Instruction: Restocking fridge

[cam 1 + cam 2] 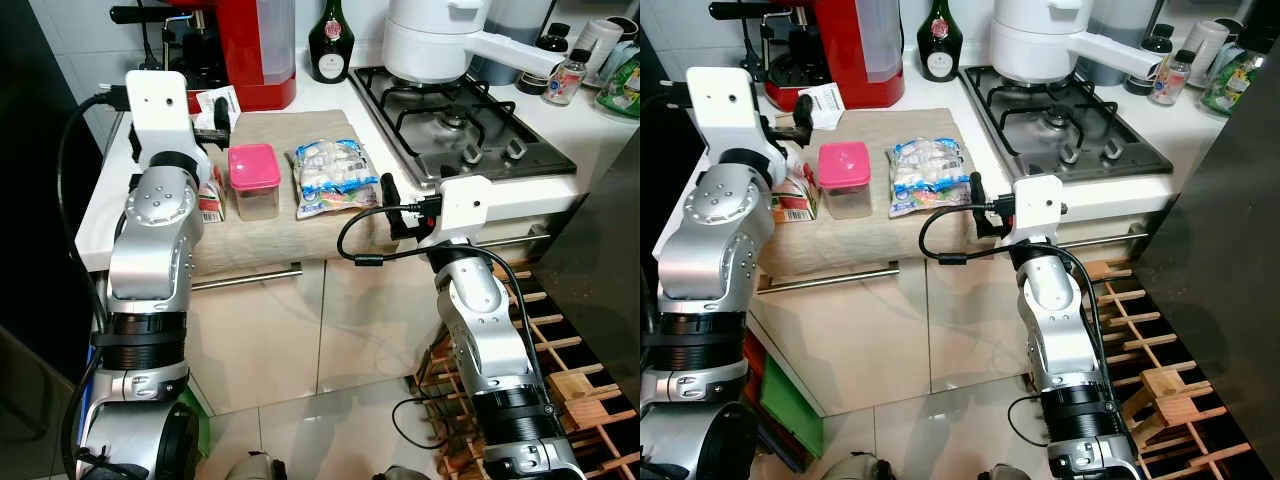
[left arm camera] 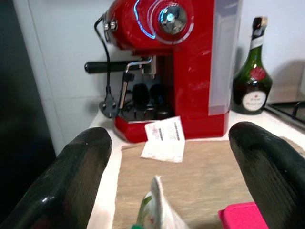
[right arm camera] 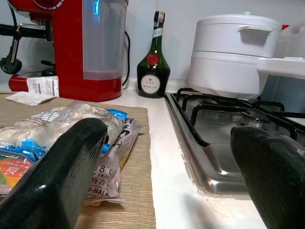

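The left gripper (image 2: pixel 171 186), fingers spread wide, hovers over the woven mat (image 1: pixel 290 235) — a carton (image 1: pixel 211 195) just beneath it, the pink-lidded container (image 1: pixel 253 180) beside; the right gripper (image 3: pixel 164 176), also parted, sits at the counter edge — the frozen-food bag (image 1: pixel 333 176) just ahead.

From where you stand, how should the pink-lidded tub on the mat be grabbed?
Grip the pink-lidded tub across its clear side walls just under the lid, coming from above. It stands upright with gaps toward the carton and the frozen food bag. The open left end effector, hovering nearby, looks best placed.
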